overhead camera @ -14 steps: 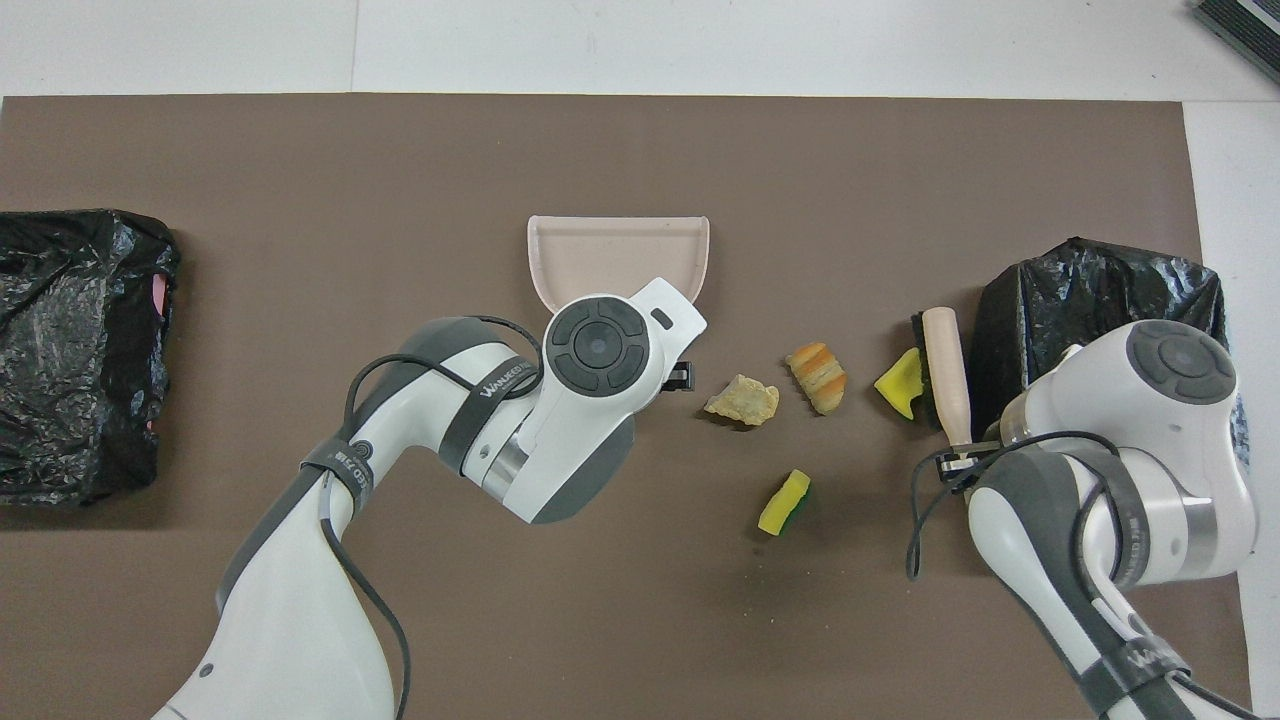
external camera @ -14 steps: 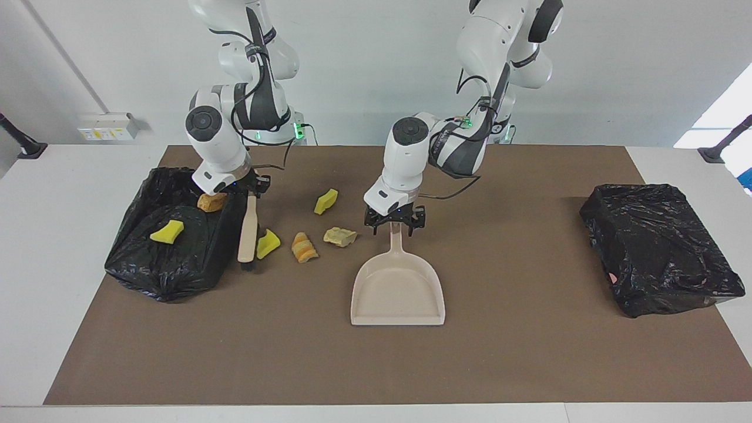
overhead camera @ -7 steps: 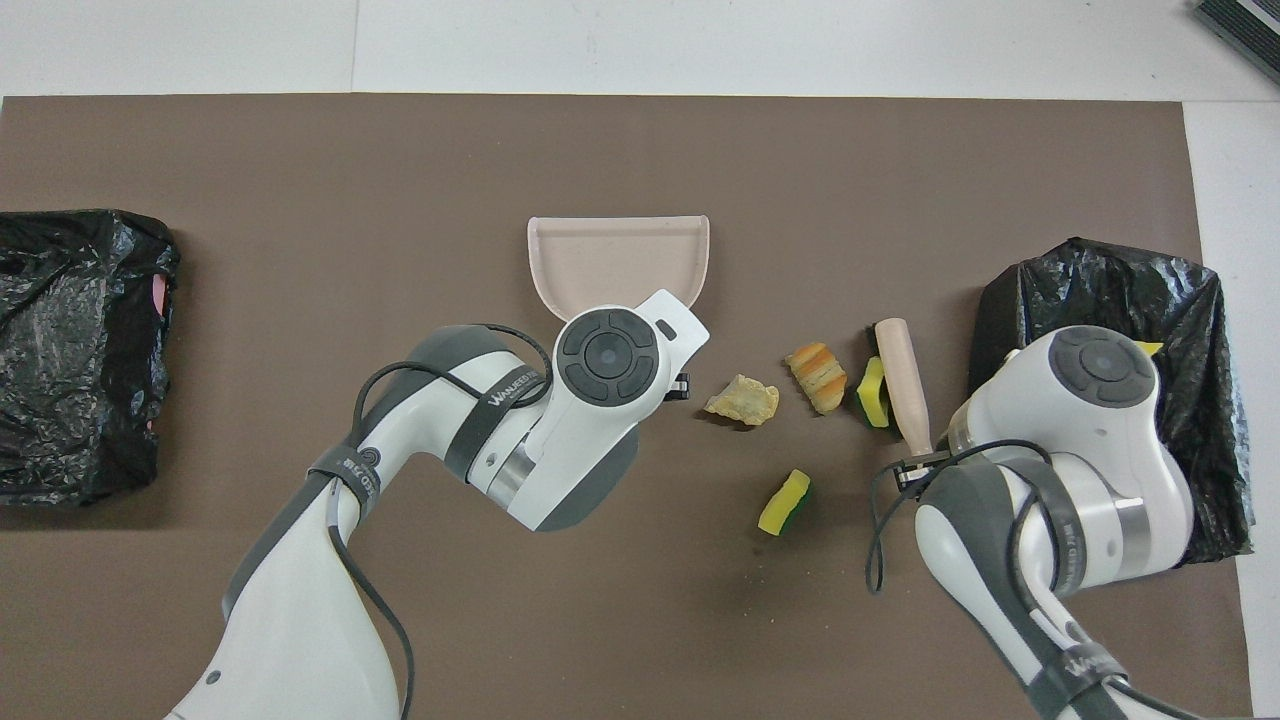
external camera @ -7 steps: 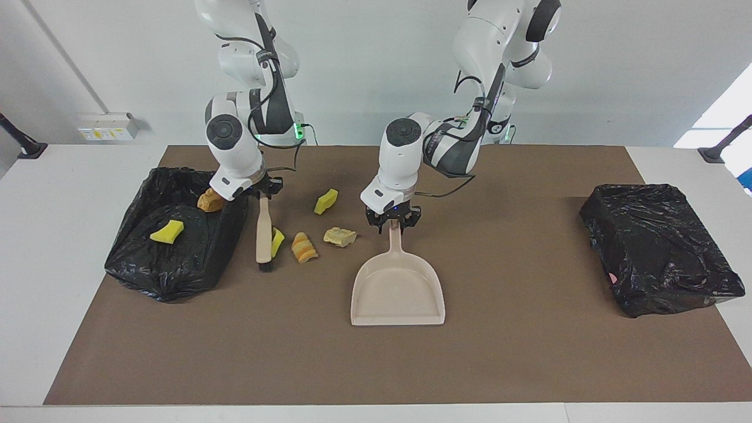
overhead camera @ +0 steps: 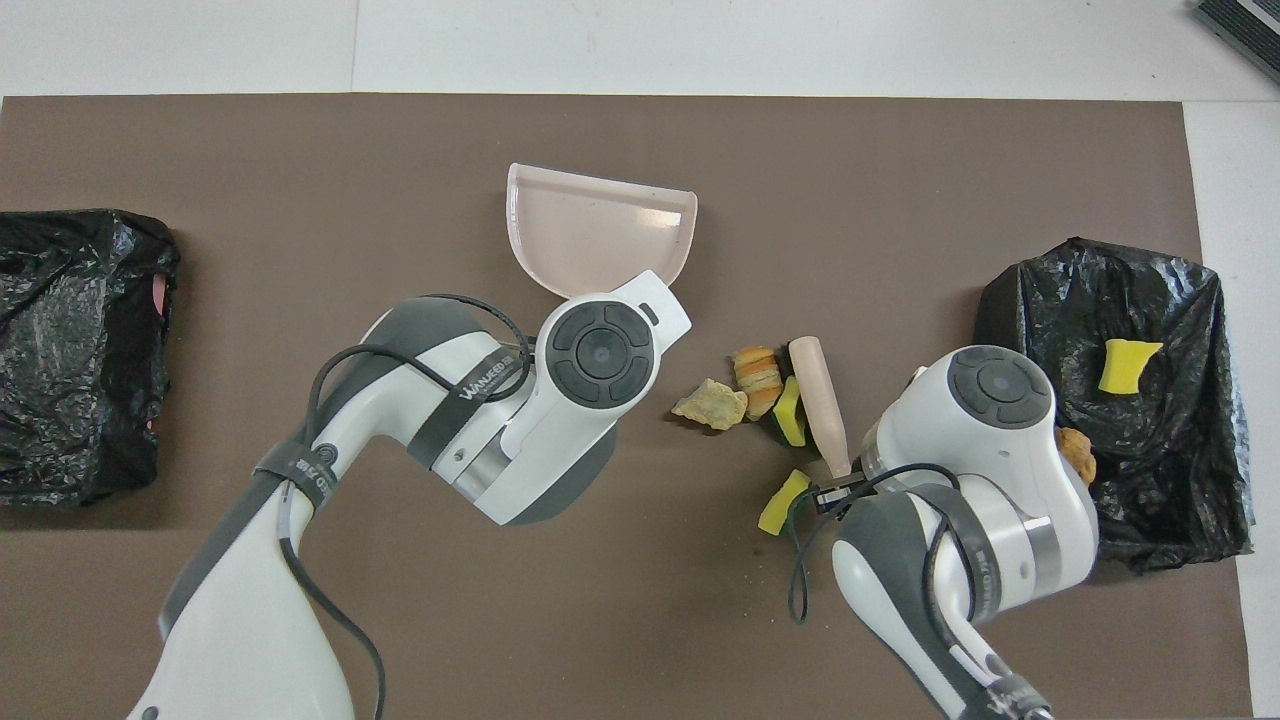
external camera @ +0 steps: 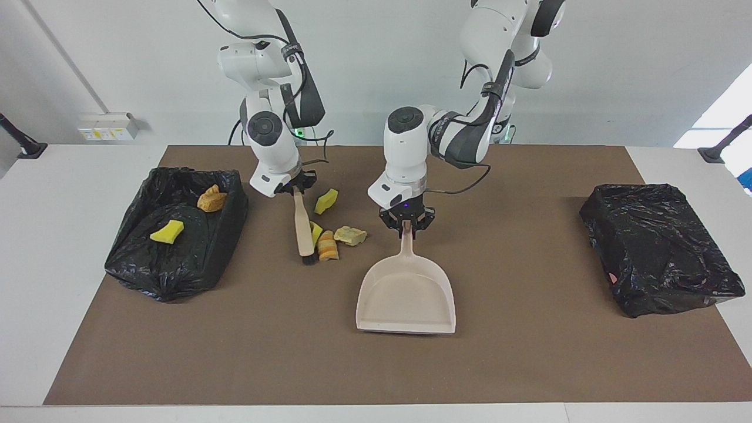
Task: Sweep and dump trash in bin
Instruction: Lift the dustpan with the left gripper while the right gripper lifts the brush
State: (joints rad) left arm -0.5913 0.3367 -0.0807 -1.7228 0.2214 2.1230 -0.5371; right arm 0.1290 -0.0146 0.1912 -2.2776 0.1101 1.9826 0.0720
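My right gripper point(external camera: 295, 189) is shut on the handle of a wooden brush point(external camera: 303, 226), whose bristles rest on the mat. A yellow chunk point(external camera: 315, 232), an orange bread lump point(external camera: 327, 245) and a tan lump point(external camera: 351, 235) lie bunched against the brush. Another yellow chunk point(external camera: 326, 201) lies alone, nearer to the robots. My left gripper point(external camera: 406, 226) is shut on the handle of the beige dustpan point(external camera: 405, 294), its mouth facing away from the robots. The overhead view shows the brush point(overhead camera: 820, 405), the bunched lumps point(overhead camera: 757, 368) and the dustpan point(overhead camera: 600, 235).
A bin lined with a black bag point(external camera: 176, 282) stands at the right arm's end and holds a yellow chunk point(external camera: 167, 231) and an orange lump point(external camera: 211, 200). A second black-bagged bin point(external camera: 658, 247) stands at the left arm's end.
My right gripper has swept the brush from the bin toward the dustpan, pushing a yellow chunk and the bread lump up to the tan lump. My left gripper has closed on the dustpan handle and turned the pan slightly.
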